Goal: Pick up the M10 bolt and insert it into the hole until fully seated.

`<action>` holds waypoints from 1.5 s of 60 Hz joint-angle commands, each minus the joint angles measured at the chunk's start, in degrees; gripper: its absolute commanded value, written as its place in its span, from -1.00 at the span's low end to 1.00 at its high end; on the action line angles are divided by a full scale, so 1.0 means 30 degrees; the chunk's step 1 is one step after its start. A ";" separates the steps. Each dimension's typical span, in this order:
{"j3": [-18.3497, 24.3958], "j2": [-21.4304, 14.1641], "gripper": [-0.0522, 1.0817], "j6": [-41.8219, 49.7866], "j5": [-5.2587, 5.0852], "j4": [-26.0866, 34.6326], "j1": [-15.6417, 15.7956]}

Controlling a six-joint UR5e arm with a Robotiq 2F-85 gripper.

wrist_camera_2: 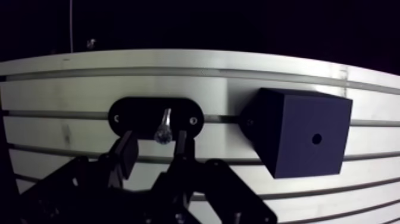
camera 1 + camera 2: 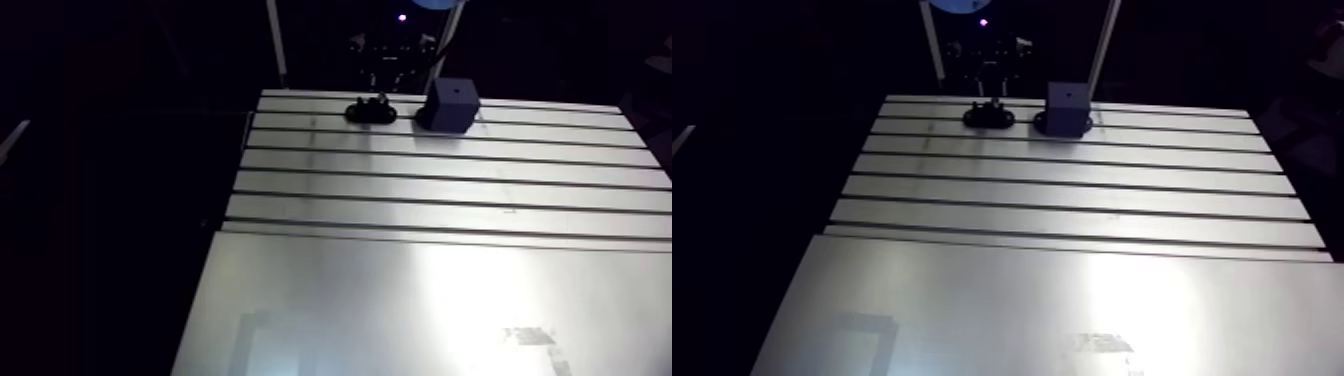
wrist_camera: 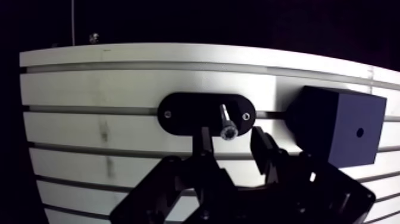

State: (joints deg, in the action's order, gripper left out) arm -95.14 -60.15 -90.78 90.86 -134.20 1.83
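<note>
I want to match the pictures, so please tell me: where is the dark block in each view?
Arm view: the block stands near the table's far edge, beside the holder.
Wrist view: the block lies beside the holder, apart from it, its hole showing.
Shared landmark: the black oval holder, next to the block in both.

Arm view far, wrist near block (image 3: 336, 128)
</note>
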 commanded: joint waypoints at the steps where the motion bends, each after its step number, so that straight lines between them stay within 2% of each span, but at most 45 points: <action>1: -0.0002 0.0264 0.08 -0.0017 0.0051 -0.0074 0.0004; 49: 0.0024 0.0675 0.08 -0.0047 0.0022 -0.0167 0.0004; 61: 0.0027 0.0675 0.17 -0.0017 0.0022 -0.0167 -0.0024; 69: 0.0027 0.0675 0.34 -0.0017 0.0022 -0.0167 -0.0025; 90: 0.0027 0.0675 0.49 -0.0017 -0.0007 -0.0167 -0.0025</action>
State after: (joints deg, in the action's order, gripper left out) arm -95.02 -58.14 -90.84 90.88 -134.70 1.77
